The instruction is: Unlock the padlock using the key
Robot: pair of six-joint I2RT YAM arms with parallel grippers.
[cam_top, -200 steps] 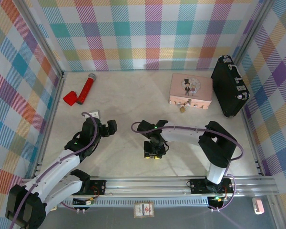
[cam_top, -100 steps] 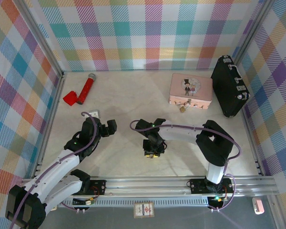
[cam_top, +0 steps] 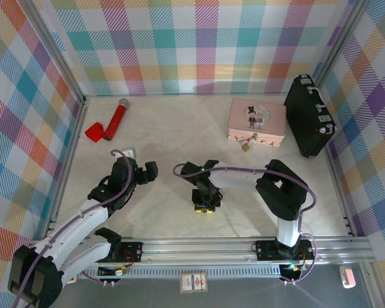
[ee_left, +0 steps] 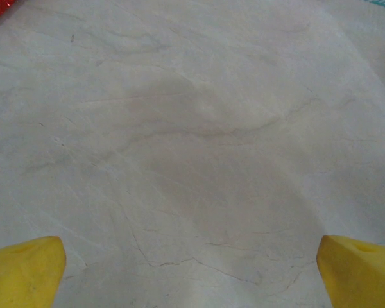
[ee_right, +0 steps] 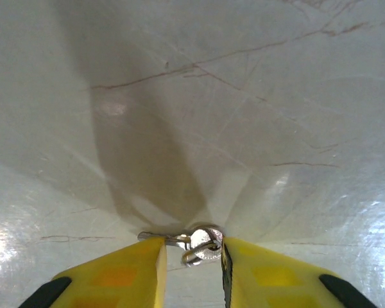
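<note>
From above, the left tool (cam_top: 145, 172) hung spread wide, the right tool (cam_top: 205, 205) stood mid-worktop (cam_top: 167, 128), and the padlock (cam_top: 248, 145) lay against the pink tin (cam_top: 256, 120). Left wrist: fingers (ee_left: 25, 269) far apart. Right wrist: fingers (ee_right: 115, 276) closing either side of the key (ee_right: 202, 242) (lying on the worktop).

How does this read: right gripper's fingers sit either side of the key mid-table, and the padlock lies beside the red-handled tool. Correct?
Not the padlock: the top external view shows it against the front of the pink tin, far from the red-handled tool. The right gripper does have its fingers either side of the key mid-table.
</note>
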